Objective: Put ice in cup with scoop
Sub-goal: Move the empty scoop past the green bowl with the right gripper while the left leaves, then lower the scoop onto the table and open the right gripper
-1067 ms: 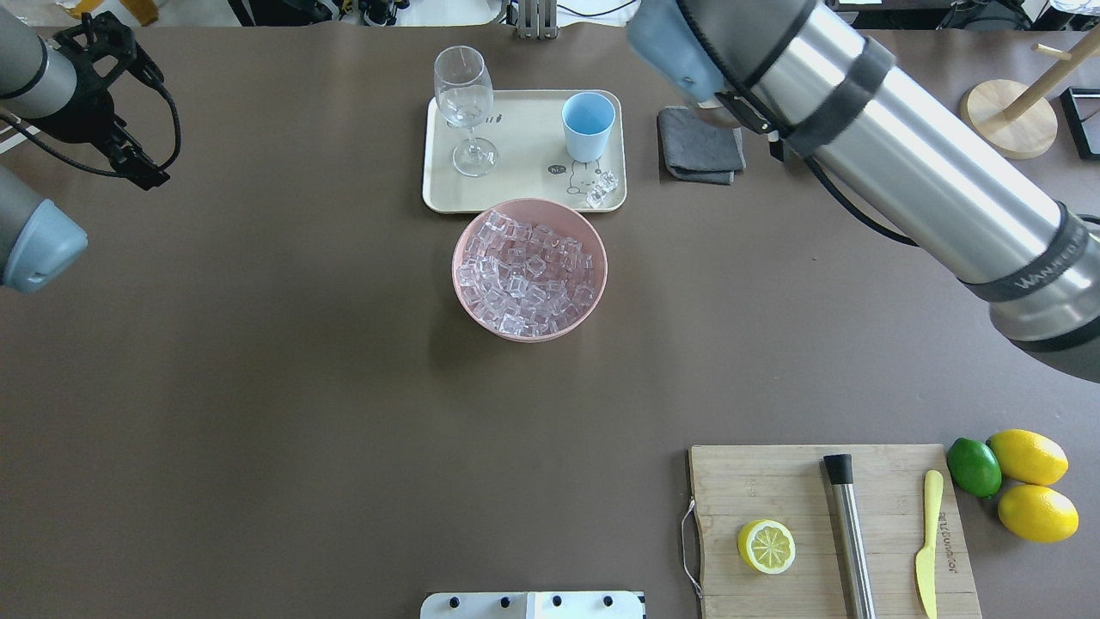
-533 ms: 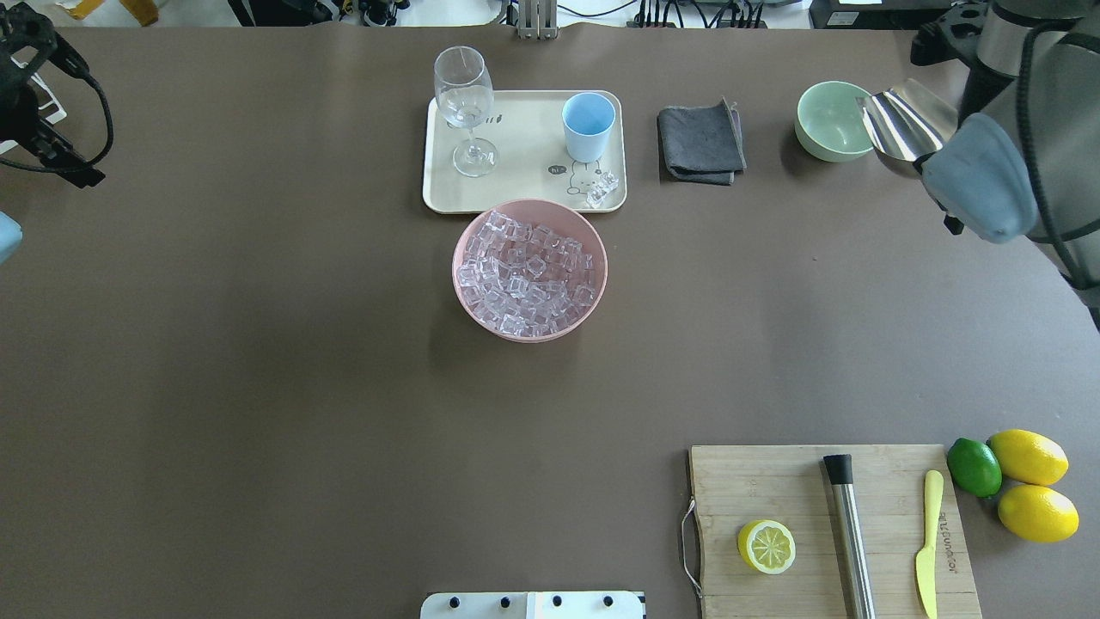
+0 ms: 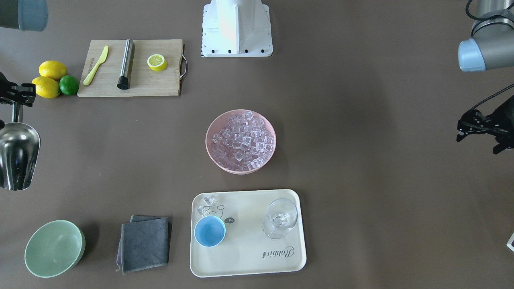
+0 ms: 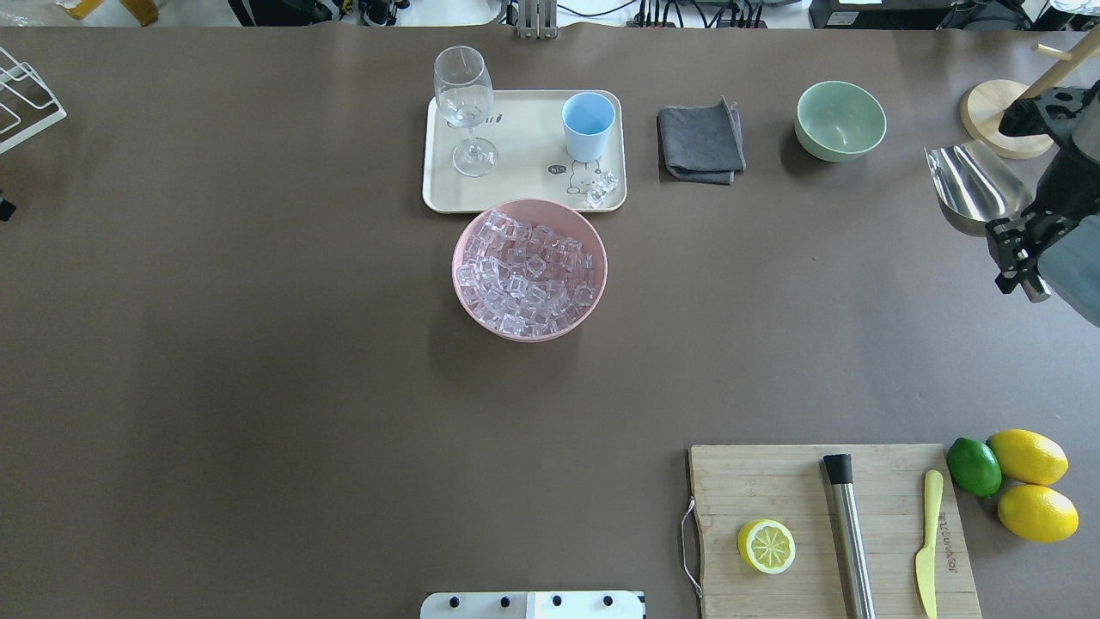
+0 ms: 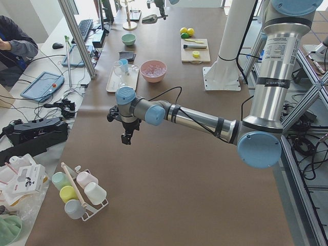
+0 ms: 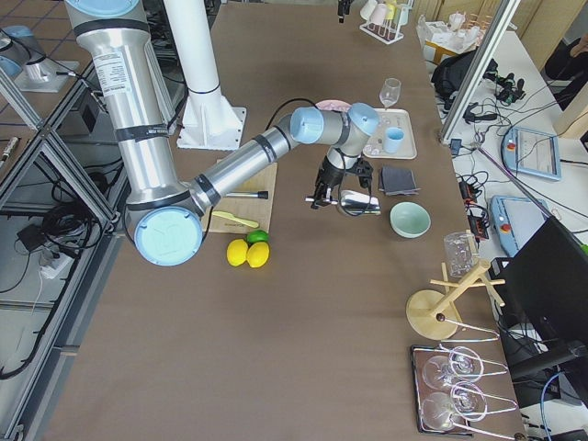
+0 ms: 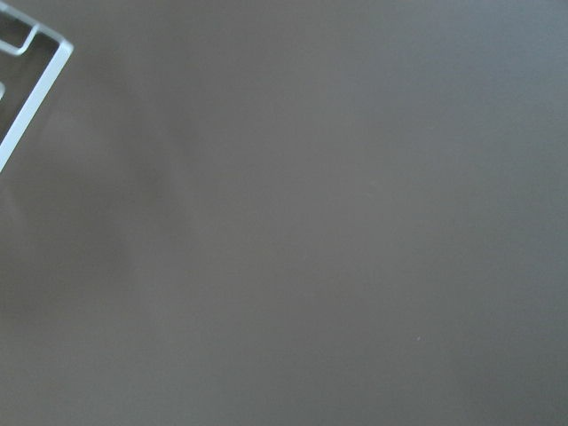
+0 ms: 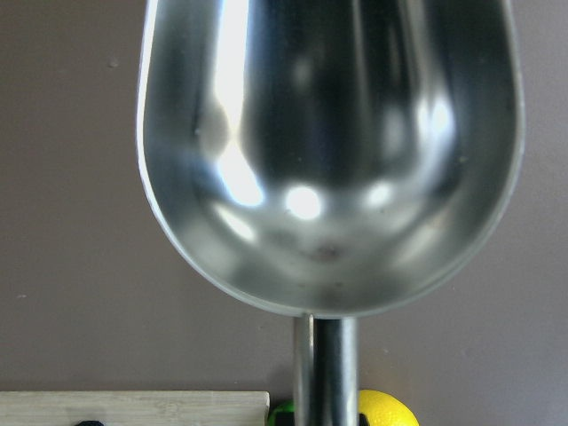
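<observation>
Many slippery ice cubes [image 4: 526,273] sit at nine o'clock from the stiff scoop [image 4: 975,185] your right gripper [image 4: 1012,236] pinches by its handle.

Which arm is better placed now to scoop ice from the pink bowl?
Right. The right gripper holds the scoop, empty, by its handle. The left gripper holds nothing and hangs far from the ice.

Silver-and-blue arms [image 5: 200,119], seemingly black fingers [image 5: 125,137]
</observation>
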You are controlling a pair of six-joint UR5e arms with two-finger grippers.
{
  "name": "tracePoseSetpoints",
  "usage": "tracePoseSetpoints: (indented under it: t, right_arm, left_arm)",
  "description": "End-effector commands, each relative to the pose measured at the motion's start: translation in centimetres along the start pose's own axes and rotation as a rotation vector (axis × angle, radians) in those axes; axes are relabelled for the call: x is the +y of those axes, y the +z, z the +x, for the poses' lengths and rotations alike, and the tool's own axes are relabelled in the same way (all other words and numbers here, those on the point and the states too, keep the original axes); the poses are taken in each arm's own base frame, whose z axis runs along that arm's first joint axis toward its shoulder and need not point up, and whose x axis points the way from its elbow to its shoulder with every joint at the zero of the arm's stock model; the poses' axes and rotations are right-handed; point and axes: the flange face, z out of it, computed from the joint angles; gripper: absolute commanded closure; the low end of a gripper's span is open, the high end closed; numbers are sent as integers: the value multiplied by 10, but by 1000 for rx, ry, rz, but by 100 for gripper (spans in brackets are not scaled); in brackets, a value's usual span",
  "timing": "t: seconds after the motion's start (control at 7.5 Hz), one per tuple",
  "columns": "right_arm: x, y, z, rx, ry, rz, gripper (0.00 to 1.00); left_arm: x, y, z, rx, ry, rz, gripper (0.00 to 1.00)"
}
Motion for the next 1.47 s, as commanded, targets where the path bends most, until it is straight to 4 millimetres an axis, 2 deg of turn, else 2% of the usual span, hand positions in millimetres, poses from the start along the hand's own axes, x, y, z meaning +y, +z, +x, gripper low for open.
tracePoseSetpoints:
  t: [0.0,0.13,0.27,0.4,0.53,0.67,0.8,0.93,1.33]
  right_arm:
    - [17,42,38,-60,30,16,100]
    - [13,54,47,-79,21,19,100]
    - [6,66,53,-105,25,4,100]
    - [-5,86,63,-147,30,-15,100]
    - [-11,102,73,-191,47,-46,100]
    - [-13,109,78,-190,57,-56,100]
    - [-17,115,83,-189,58,-57,100]
    - [-20,121,87,-192,51,-52,100]
    - [-26,136,87,-183,57,-80,100]
  left_arm:
    - [120,-29,-80,-12,-233,5,2]
    - [152,-31,-107,-22,-314,-4,2]
    - [168,-28,-121,-26,-385,-47,2]
    - [178,-37,-134,-30,-444,-51,2]
    - [187,-34,-138,-32,-460,-60,2]
    - [189,-33,-138,-31,-463,-63,2]
    - [197,-20,-151,-25,-488,-89,2]
    - [189,-21,-152,-27,-482,-82,2]
    - [189,-24,-153,-21,-486,-73,2]
